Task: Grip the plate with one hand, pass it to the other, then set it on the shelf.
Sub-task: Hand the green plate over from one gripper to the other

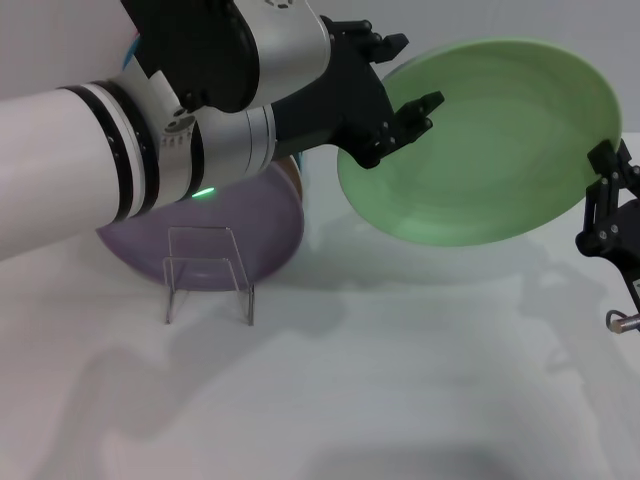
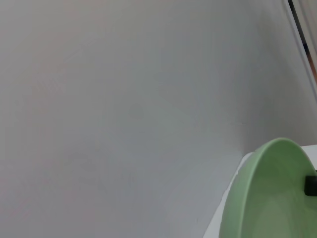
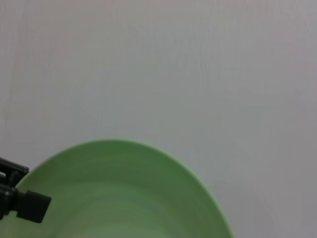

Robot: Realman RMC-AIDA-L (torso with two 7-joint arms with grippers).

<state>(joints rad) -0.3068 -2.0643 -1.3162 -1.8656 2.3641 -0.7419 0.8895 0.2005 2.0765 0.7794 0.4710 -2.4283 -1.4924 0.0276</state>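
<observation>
The pale mint-green plate (image 1: 490, 140) hangs tilted in the air above the table at the right. My right gripper (image 1: 608, 165), slim and black, is shut on its right rim. My left gripper (image 1: 415, 75), on the thick white arm with black bands and a green light, is open, and its jaws straddle the plate's left rim. The metal wire shelf (image 1: 208, 270) stands empty on the table at the lower left. The plate also shows in the left wrist view (image 2: 267, 198) and in the right wrist view (image 3: 124, 193), where a left gripper finger (image 3: 29, 206) reaches over its rim.
A lavender plate (image 1: 270, 220) lies just behind the shelf, partly under my left arm. The white table (image 1: 400, 380) stretches out in front of the shelf and below the held plate.
</observation>
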